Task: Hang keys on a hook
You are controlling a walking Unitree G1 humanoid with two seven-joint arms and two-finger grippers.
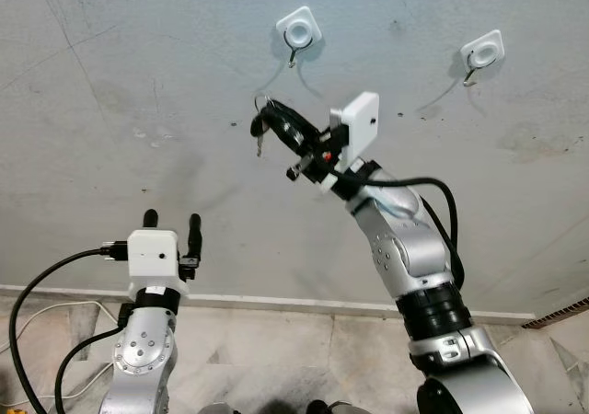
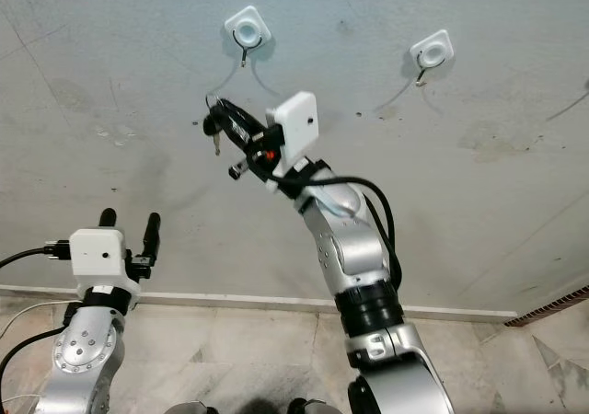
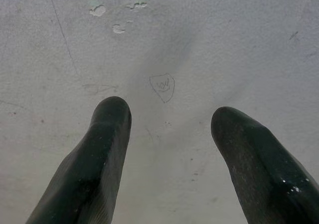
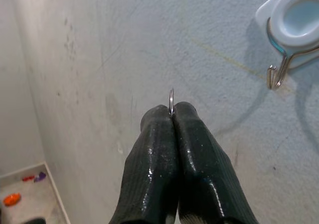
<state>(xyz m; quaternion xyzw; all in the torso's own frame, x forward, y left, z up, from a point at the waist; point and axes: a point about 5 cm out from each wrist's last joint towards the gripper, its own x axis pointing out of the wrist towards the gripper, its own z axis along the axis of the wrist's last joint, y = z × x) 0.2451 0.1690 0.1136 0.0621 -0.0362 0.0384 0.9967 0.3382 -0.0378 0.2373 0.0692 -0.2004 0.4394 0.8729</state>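
Two white wall hooks are fixed high on the grey wall: the left hook (image 1: pixel 299 33) and the right hook (image 1: pixel 482 53). My right gripper (image 1: pixel 267 110) is raised toward the wall, below and left of the left hook, shut on a key ring (image 4: pixel 171 100). A small key (image 1: pixel 259 141) dangles beneath its fingertips. In the right wrist view the left hook (image 4: pixel 294 32) with its wire prong lies ahead and off to one side of the pinched ring. My left gripper (image 1: pixel 171 221) stands open and low near the wall, holding nothing.
The grey plaster wall (image 1: pixel 138 83) is scuffed and cracked. A skirting line (image 1: pixel 276 302) meets a tiled floor below. Cables (image 1: pixel 46 340) trail off the left arm. Small orange and purple objects (image 4: pixel 20 194) lie on the floor far off.
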